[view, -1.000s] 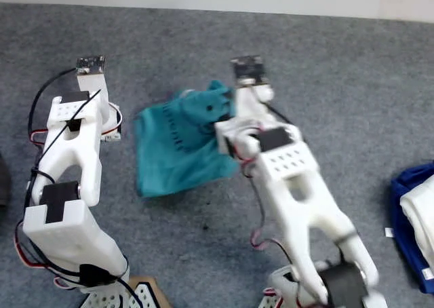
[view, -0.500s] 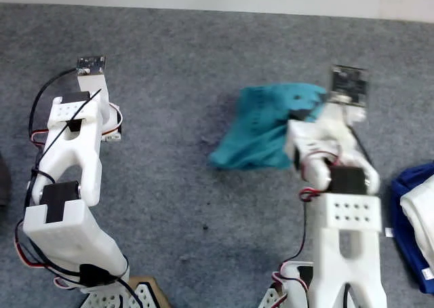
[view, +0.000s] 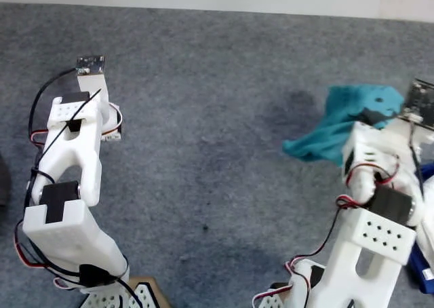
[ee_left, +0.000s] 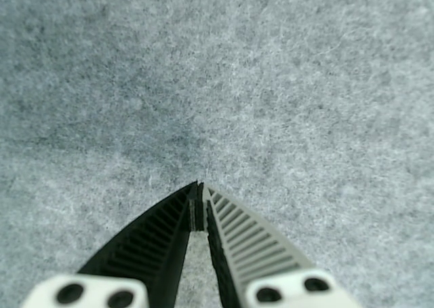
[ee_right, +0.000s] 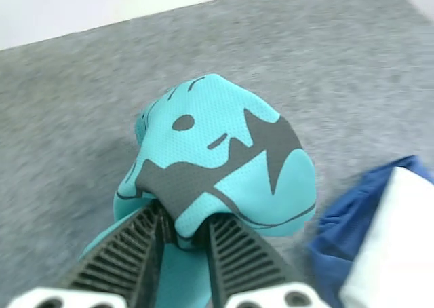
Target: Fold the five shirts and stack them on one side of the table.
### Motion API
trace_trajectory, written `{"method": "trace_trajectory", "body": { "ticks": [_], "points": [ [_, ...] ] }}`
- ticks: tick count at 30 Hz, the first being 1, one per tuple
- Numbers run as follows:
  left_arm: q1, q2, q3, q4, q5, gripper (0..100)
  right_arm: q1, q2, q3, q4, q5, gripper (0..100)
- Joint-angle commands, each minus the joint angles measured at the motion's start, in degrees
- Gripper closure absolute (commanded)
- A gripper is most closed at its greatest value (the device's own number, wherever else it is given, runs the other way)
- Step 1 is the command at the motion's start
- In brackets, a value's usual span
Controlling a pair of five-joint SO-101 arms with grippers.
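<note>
A bunched teal shirt (view: 339,125) with dark markings hangs off the grey table at the right, pinched in my right gripper (view: 383,114). In the right wrist view the teal shirt (ee_right: 224,159) bulges over the right gripper (ee_right: 182,235), whose fingers are shut on its fabric. Under and beside it lies a stack with a blue shirt (ee_right: 352,233) and a white shirt (ee_right: 400,254) on top. My left gripper (ee_left: 201,209) is shut and holds nothing, just over bare carpet at the far left (view: 91,67).
The stack of blue shirt (view: 410,186) and white shirt (view: 422,213) lies at the table's right edge. A dark object (view: 3,182) sits at the left edge. Grey carpet (view: 217,138) spreads between the arms.
The right arm has swung from the table's middle to the right, carrying the teal shirt with it toward the stack. The left arm has kept still.
</note>
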Motion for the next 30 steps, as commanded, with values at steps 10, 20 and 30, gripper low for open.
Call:
{"method": "trace_trajectory", "body": {
  "ticks": [10, 20, 30],
  "points": [
    [1.5, -2.7, -0.1, -0.8, -0.6, 99, 11.9, -1.5, -3.9, -9.8, 6.1, 99.1],
    [1.5, -2.7, 0.0, -0.8, -0.6, 99, 19.5, 18.9, -17.4, -11.7, 6.2, 99.1],
    [2.2, -2.7, 0.0, -0.8, -0.6, 99, 25.3, 32.2, -35.4, -7.4, 8.6, 99.1]
  ]
}}
